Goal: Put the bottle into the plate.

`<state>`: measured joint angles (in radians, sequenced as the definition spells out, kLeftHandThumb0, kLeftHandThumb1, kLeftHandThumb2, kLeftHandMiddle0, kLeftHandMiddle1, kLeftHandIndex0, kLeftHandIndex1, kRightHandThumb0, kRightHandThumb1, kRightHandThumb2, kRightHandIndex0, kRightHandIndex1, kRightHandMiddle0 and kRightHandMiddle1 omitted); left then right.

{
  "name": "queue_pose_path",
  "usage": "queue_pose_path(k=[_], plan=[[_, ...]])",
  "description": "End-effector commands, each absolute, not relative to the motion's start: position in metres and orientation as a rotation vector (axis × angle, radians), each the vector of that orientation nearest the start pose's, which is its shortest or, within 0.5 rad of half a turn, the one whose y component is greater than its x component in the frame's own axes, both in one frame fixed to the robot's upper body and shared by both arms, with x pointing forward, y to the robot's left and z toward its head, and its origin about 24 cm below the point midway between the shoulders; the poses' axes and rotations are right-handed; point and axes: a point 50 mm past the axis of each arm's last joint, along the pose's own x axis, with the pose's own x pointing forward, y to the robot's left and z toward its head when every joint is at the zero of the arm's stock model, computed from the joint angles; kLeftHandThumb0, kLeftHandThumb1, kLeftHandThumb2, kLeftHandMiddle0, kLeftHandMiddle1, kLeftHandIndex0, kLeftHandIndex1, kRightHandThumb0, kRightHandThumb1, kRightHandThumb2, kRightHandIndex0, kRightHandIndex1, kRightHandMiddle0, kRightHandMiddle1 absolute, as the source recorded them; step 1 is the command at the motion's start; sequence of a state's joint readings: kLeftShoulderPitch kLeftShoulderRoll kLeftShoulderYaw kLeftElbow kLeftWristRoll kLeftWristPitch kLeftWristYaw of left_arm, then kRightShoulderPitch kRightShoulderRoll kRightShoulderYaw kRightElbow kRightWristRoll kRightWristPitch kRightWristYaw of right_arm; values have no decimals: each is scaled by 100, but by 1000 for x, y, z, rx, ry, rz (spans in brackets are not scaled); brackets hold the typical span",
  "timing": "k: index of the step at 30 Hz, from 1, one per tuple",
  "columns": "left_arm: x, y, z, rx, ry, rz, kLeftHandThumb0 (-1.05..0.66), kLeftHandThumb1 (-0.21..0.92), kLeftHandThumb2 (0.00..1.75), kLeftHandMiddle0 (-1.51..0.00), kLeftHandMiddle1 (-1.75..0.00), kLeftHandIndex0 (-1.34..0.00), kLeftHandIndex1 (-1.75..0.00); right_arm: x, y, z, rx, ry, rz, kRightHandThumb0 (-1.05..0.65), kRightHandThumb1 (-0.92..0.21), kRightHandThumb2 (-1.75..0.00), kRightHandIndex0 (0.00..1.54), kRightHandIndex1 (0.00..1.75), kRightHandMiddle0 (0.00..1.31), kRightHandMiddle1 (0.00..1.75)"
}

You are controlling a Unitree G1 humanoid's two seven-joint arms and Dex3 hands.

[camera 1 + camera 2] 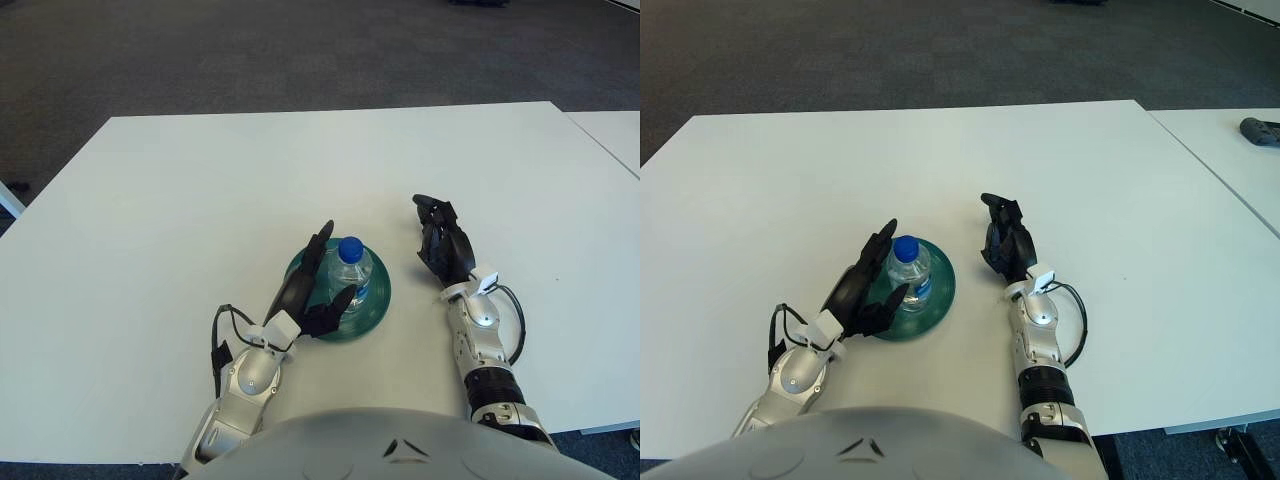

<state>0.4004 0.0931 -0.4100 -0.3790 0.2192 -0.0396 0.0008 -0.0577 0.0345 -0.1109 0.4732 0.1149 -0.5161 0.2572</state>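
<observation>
A clear water bottle [351, 272] with a blue cap stands upright in the dark green plate [378, 297] near the table's front. My left hand [312, 285] is just left of the bottle, fingers spread, one finger raised beside the cap and another low by the plate's front rim. It holds nothing. My right hand [443, 245] shows to the right of the plate, a short gap away, with relaxed fingers and nothing in it.
The white table [200, 180] stretches wide to the left and back. A second white table [1240, 170] stands at the right with a dark object [1260, 130] on it. Dark carpet lies beyond.
</observation>
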Motion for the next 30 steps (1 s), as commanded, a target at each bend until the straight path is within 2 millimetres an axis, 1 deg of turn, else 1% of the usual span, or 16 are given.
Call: queue_pose_path(k=[1, 4, 7, 10, 14, 18, 21, 22, 24, 30], plan=[[164, 91, 37, 62, -32, -237, -105, 92, 89, -5, -2, -1, 0, 222, -158, -36, 177, 16, 54, -79, -92, -84, 52, 7, 9, 98], [168, 93, 32, -103, -59, -165, -105, 92, 97, -10, -4, -4, -3, 222, -159, -38, 176, 24, 52, -80, -92, -84, 53, 7, 9, 99], [170, 96, 31, -182, -115, -100, -105, 92, 109, -21, -2, -2, -31, 222, -159, -40, 176, 30, 54, -81, -92, -84, 53, 7, 10, 99], [171, 97, 29, -198, -153, -75, -105, 92, 114, -26, -1, -1, -46, 223, -159, -41, 175, 34, 58, -81, -92, -83, 54, 8, 10, 99], [172, 101, 30, -222, -182, -49, -105, 92, 117, -27, -1, 0, -51, 223, -159, -42, 173, 36, 61, -82, -92, -84, 54, 8, 10, 98], [174, 107, 32, -254, -193, -6, -102, 92, 115, -29, -2, 0, -54, 223, -159, -43, 173, 38, 61, -83, -92, -84, 54, 8, 9, 97], [174, 111, 33, -238, -189, 60, -88, 92, 109, -30, -1, 0, -56, 223, -160, -44, 175, 43, 60, -83, -92, -84, 54, 7, 9, 97], [174, 112, 33, -227, -188, 83, -80, 92, 109, -27, -1, 0, -52, 222, -160, -44, 175, 44, 59, -82, -92, -84, 53, 7, 8, 96], [174, 113, 33, -214, -185, 115, -75, 92, 107, -29, -2, 0, -56, 222, -161, -44, 176, 46, 57, -82, -92, -84, 53, 7, 8, 96], [172, 123, 17, -223, -130, 230, -59, 92, 107, -33, -3, 0, -68, 223, -164, -44, 172, 49, 48, -80, -92, -83, 53, 7, 9, 95]])
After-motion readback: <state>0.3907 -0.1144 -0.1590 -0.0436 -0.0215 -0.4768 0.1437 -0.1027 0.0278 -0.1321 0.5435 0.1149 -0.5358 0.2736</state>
